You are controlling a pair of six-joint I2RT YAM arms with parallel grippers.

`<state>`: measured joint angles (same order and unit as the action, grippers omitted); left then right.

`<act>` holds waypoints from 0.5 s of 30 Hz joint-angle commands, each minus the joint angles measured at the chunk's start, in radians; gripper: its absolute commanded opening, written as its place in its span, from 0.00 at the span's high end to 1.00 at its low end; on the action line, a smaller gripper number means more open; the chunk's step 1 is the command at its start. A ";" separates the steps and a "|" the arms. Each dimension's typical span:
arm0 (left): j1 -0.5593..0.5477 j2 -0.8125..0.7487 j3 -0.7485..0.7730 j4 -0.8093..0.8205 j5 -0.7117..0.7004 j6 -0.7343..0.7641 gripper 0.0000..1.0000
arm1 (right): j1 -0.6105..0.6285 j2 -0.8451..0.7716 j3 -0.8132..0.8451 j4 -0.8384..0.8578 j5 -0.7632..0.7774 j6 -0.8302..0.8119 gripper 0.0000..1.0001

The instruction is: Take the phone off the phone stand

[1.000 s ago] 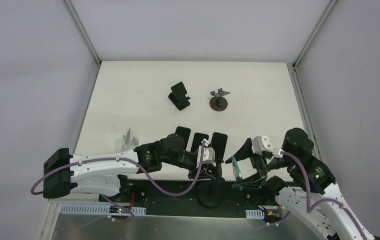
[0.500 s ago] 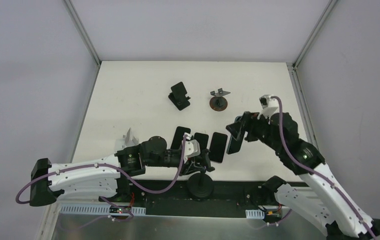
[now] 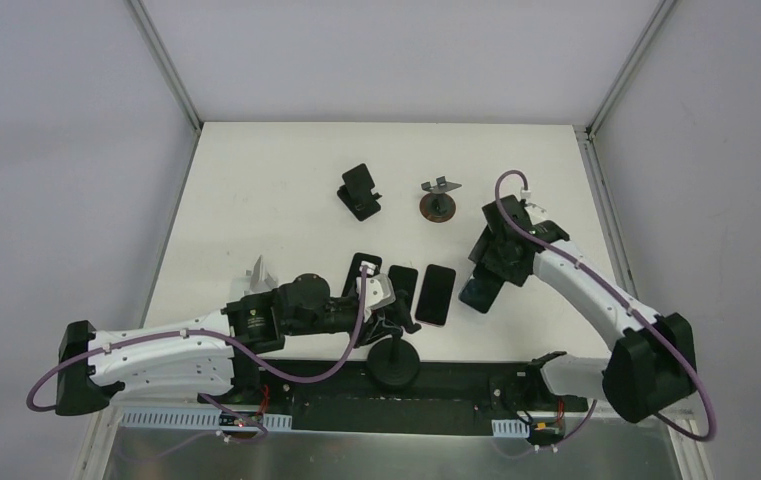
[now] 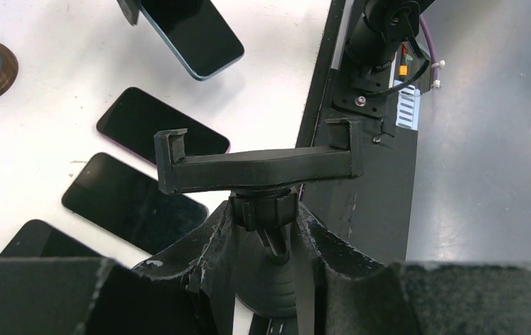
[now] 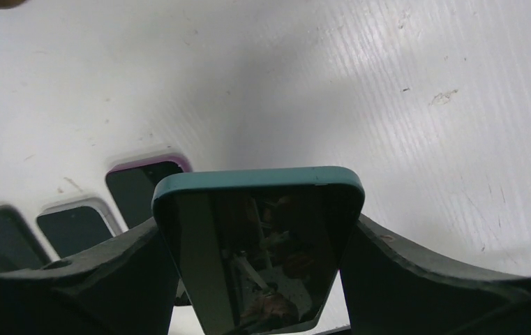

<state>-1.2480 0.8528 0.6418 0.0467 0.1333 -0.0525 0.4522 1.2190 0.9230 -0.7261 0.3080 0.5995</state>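
Observation:
My right gripper (image 3: 488, 268) is shut on a teal-cased phone (image 3: 480, 288) and holds it tilted just above the table, right of a row of phones. In the right wrist view the phone (image 5: 259, 244) sits between my fingers (image 5: 109, 272). My left gripper (image 3: 388, 316) is shut on the neck of the black phone stand (image 3: 396, 366), whose round base rests at the table's front edge. In the left wrist view the stand's clamp (image 4: 255, 164) is empty, and the teal phone (image 4: 192, 35) shows beyond it.
Three dark phones lie face up in a row (image 3: 434, 294), (image 3: 402, 287), (image 3: 361, 270). A black folding stand (image 3: 359, 191) and a round brown-based stand (image 3: 439, 205) sit at the back. A small white stand (image 3: 259, 272) lies at the left.
The right arm carried the teal phone from the stand at the front edge out over the table and lowered it beside the row. The left gripper and stand shifted slightly left.

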 commanded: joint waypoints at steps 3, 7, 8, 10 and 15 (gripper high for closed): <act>0.007 -0.047 0.025 0.049 -0.031 -0.012 1.00 | -0.007 0.137 0.008 0.066 -0.064 0.036 1.00; 0.007 -0.052 0.025 0.041 -0.036 -0.011 1.00 | -0.006 0.214 0.007 0.054 -0.102 0.011 1.00; 0.007 -0.052 0.025 0.040 -0.037 -0.011 1.00 | -0.005 0.226 0.006 0.048 -0.102 0.007 1.00; 0.007 -0.051 0.027 0.038 -0.039 -0.011 1.00 | -0.004 0.235 0.003 0.032 -0.092 0.001 1.00; 0.006 -0.045 0.032 0.035 -0.035 -0.004 1.00 | 0.013 0.248 -0.005 -0.001 -0.082 -0.033 1.00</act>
<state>-1.2484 0.8303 0.6422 0.0074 0.1059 -0.0521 0.4488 1.4654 0.9180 -0.6811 0.2272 0.5972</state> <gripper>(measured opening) 0.297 0.739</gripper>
